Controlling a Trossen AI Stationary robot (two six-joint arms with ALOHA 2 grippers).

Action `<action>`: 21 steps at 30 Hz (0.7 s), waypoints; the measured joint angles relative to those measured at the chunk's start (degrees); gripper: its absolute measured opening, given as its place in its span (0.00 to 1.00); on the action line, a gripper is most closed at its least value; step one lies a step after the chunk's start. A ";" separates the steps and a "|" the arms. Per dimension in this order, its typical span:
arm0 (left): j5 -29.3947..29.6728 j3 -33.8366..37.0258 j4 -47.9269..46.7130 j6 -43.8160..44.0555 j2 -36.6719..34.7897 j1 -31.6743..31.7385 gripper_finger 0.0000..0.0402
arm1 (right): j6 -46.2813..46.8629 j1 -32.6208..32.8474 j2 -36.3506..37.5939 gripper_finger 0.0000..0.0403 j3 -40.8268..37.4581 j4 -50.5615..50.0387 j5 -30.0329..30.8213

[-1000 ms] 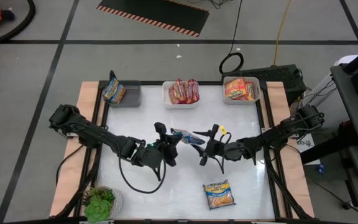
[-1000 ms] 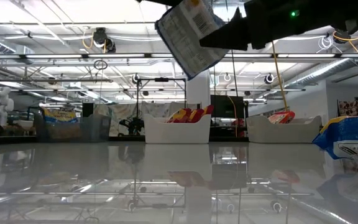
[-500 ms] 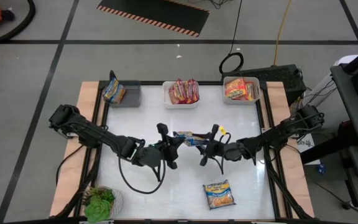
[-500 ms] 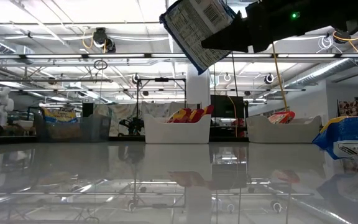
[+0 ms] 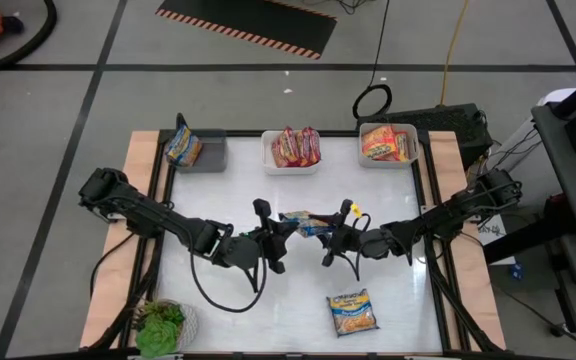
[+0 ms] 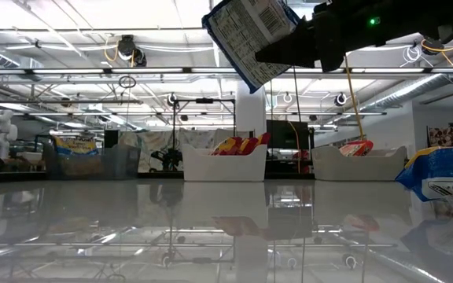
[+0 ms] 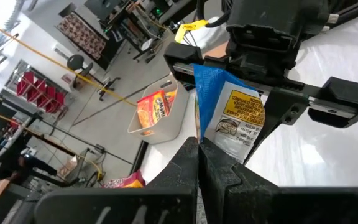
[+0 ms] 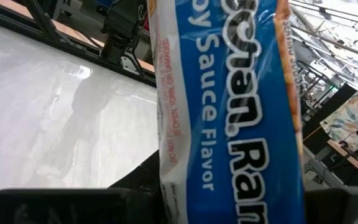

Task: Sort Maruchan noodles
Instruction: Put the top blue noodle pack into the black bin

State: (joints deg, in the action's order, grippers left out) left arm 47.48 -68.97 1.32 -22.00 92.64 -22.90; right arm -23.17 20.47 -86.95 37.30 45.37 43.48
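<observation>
The blue-and-yellow crinkly plastic noodle packet point(image 5: 305, 221) hangs in the air over the middle of the white counter point(image 5: 218, 310), between the two arms. The left gripper point(image 5: 280, 229) has its jaws closed on one edge of it, and the right gripper point(image 5: 334, 236) has its jaws closing around the opposite edge.

The risk, as I judge it, lies in the handover. If the left jaws let go before the right ones have a firm bite on the slippery film, the packet could fall to the counter. If both pull at once, the wrapper could tear or twist out.

The high view shows the three bins at the far edge and a second blue-and-yellow packet point(image 5: 353, 313) lying near the front. The right wrist view shows the held packet's printed lettering point(image 8: 229, 106). The left wrist view shows the right gripper point(image 7: 278, 81) straddling the packet.
</observation>
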 joint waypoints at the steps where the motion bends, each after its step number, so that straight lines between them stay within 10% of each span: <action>1: -0.02 0.00 0.00 0.05 0.00 -0.06 0.01 | -0.41 0.00 0.15 0.29 0.00 -0.16 0.00; 7: -1.03 0.00 0.33 3.60 -0.02 -0.26 0.06 | -2.03 0.26 1.10 0.29 -0.02 -0.54 0.25; 21: 7.44 0.02 3.21 5.58 -0.35 -3.41 0.58 | -1.58 0.76 4.22 0.29 -0.05 -3.30 1.18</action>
State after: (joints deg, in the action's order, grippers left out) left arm 54.92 -68.95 4.54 -16.42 92.29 -26.30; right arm -24.75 21.22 -82.73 37.25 42.07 44.66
